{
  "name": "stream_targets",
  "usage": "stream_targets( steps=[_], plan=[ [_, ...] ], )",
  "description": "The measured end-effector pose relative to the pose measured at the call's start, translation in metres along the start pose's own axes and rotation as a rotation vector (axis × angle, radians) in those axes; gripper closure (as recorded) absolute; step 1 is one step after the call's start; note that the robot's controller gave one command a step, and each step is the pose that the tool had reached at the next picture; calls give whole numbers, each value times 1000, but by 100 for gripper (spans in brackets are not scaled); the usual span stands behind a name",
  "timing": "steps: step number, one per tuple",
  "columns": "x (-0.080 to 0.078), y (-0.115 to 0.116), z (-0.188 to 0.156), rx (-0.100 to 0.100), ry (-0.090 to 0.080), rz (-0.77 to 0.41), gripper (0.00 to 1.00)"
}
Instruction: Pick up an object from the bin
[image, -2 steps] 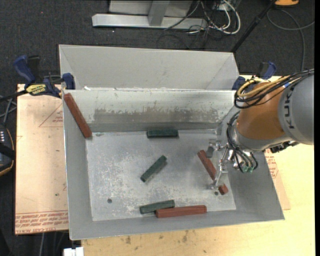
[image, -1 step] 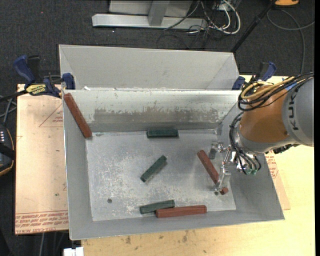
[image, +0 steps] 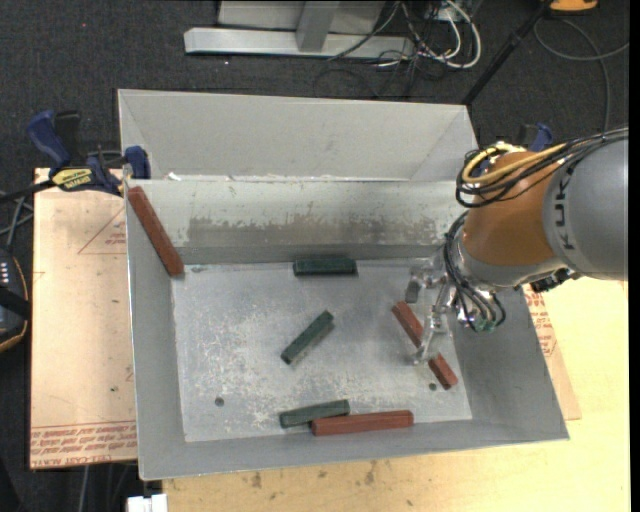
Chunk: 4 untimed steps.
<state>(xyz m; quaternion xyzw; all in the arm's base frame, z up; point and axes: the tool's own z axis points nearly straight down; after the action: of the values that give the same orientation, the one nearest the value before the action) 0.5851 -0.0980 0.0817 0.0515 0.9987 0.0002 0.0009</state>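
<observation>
Not much done yet, as far as I can see. The gripper (image: 428, 330) is down low in the right part of the bin (image: 300, 462), right over a red bar (image: 404, 320) that lies slanted on the floor there. The bar looks like it's flat on the bin floor, not lifted, so I'd say the pick itself is all left to do: get a grip, raise it, carry it out.

I honestly can't tell if the gripper is open or clamped. The orange wrist and its cables sit over the top of it, and the metal parts blend into the grey floor. The middle of the red bar is covered too, with just its upper end and lower tip poking out, so I can't say whether there's contact.

Everything else is well apart from the gripper: a green bar (image: 307, 337) mid-frame, another by the back wall, a red one leaning on the left wall, and a green and red pair (image: 345, 419) at the bottom.
</observation>
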Motion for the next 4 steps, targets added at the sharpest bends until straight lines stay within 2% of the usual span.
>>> stream_targets(
  steps=[1, 2, 3, 4],
  plan=[
    [-14, -2, 1, -4, -5, 39, 0],
    [-67, 10, 11, -1, -2, 173, 100],
    [-67, 10, 11, 0, -2, 173, 0],
    [-67, 10, 12, 0, -2, 173, 0]
  ],
)
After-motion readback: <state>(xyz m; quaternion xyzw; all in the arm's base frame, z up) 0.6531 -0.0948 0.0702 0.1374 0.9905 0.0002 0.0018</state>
